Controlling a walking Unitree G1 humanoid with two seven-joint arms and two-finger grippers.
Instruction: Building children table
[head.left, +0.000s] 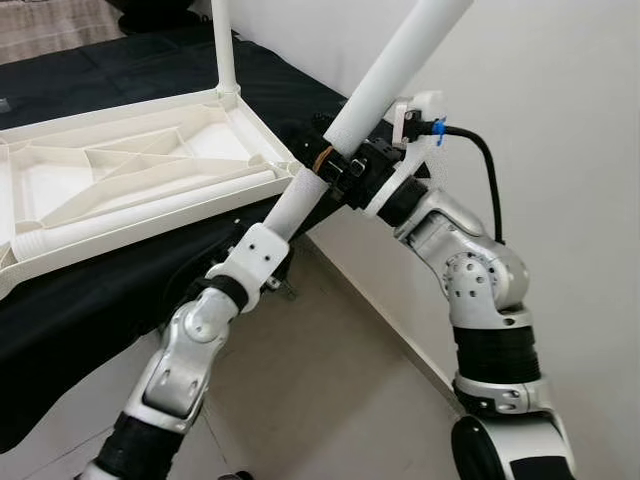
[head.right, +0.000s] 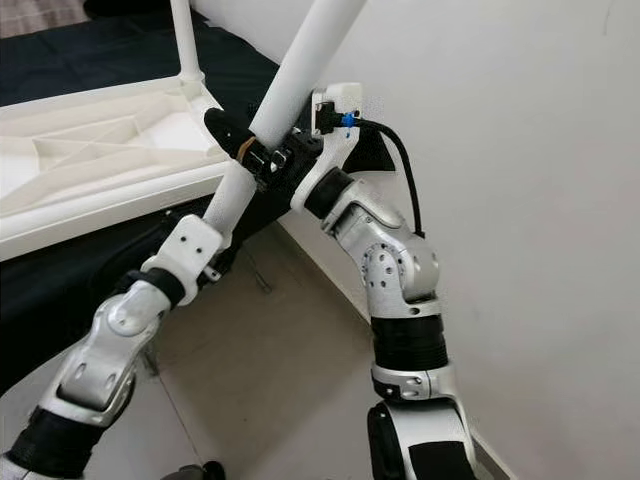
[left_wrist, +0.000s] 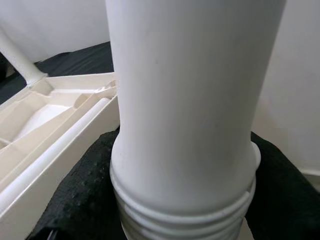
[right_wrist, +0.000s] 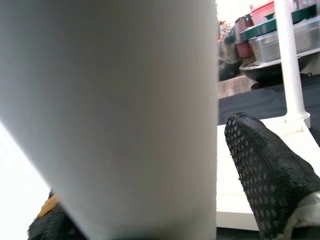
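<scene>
A robot with two silver arms holds one long white table leg (head.left: 400, 60) between them. The leg runs as a diagonal tube from the lower middle of the head view up to the top right edge, tilted well off vertical, its upper end cut off by the frame.

The right gripper (head.left: 335, 165) sits in the centre of the view, its black fingers pinched on the leg partway along the tube. The right wrist view looks along one mesh-covered finger (right_wrist: 265, 165) lying close beside the white tube.

The left gripper (head.left: 290, 205) is lower, at the leg's bottom end. The left wrist view looks up the tube and shows screw threads ringing that end, with black padding on either side of it, so this gripper also appears closed on the leg.

The upturned white tabletop (head.left: 130, 185) fills the upper left of the frame, resting underside up on a black cloth (head.left: 110, 290). Its ribbed inside is exposed. One fitted leg (head.left: 224, 45) stands straight up from its far corner, and a spare leg (head.left: 150, 208) lies flat inside the tray.

The tabletop lies to the left of both grippers, its near right corner just beside the held leg. The threaded end points down and away from the tabletop, and the left arm is the nearer one. Judging from this, the leg would need swinging upright over a free corner socket before it could be screwed in
</scene>
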